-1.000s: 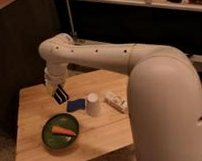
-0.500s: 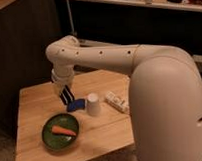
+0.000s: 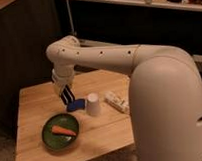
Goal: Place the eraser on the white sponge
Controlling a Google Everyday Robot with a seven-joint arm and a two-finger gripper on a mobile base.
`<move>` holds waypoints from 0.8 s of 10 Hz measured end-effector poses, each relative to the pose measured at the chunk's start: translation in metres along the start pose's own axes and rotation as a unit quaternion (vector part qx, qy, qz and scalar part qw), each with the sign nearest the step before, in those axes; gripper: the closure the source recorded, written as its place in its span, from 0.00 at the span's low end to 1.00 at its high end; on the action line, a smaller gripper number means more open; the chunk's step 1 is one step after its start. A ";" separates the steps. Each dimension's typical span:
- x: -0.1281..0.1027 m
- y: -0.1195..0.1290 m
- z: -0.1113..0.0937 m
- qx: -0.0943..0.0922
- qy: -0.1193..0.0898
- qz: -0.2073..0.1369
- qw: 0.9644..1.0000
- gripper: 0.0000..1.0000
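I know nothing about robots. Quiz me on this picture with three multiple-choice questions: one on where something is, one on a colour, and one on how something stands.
1. Where is the robot's hand?
A. Well above the table
B. Down on the floor
C. Raised high by the shelf

2. What colour is the plate holding the carrot?
A. White
B. Green
C. Red

3. How is the white cup placed?
A. Lying on its side
B. Stacked on the plate
C. Standing on the table

Answers:
1 A: the hand hangs just left of the cup, well above the table.
2 B: the plate's rim and inside are dark green.
3 C: the cup stands on end between the sponge and the white packet.
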State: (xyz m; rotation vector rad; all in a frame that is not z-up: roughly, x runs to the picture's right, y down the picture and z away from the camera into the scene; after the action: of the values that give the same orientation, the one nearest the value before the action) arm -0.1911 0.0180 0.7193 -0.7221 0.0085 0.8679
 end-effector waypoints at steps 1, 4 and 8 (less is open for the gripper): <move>-0.001 -0.003 0.004 -0.016 -0.006 -0.006 1.000 1.00; 0.005 -0.026 0.043 -0.085 -0.055 -0.045 0.994 1.00; 0.005 -0.029 0.090 -0.091 -0.055 -0.113 0.988 1.00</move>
State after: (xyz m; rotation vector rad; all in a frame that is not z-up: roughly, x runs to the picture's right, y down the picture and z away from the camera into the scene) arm -0.1924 0.0612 0.8040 -0.8277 -0.2502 0.6951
